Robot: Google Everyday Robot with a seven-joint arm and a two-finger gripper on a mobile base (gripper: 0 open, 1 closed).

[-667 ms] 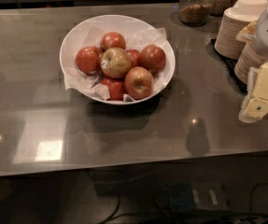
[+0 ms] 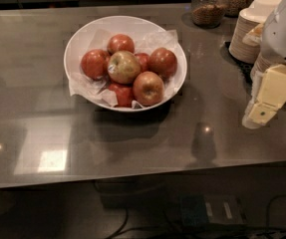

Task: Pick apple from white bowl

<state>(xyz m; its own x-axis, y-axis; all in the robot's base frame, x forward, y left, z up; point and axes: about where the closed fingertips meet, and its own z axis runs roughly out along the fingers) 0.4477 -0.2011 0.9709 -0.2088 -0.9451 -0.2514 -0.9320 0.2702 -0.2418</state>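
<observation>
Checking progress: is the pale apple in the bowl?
In: the apple sits in the white bowl; the hand hangs far right, apart.

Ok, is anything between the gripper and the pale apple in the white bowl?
Red apples and the bowl's rim, seen from above. The gripper is at the right over the counter; the apple tops the pile in the white bowl. Sideways, two red apples sit toward the gripper.

- I have one camera, looking steeply down on the worktop (image 2: 132, 148) from above its near edge and facing its far edge.
- It stands fairly near: the white bowl (image 2: 75, 40) sits upper centre.
- The claw (image 2: 262, 112) hangs at my right border, well apart from the bowl.
</observation>
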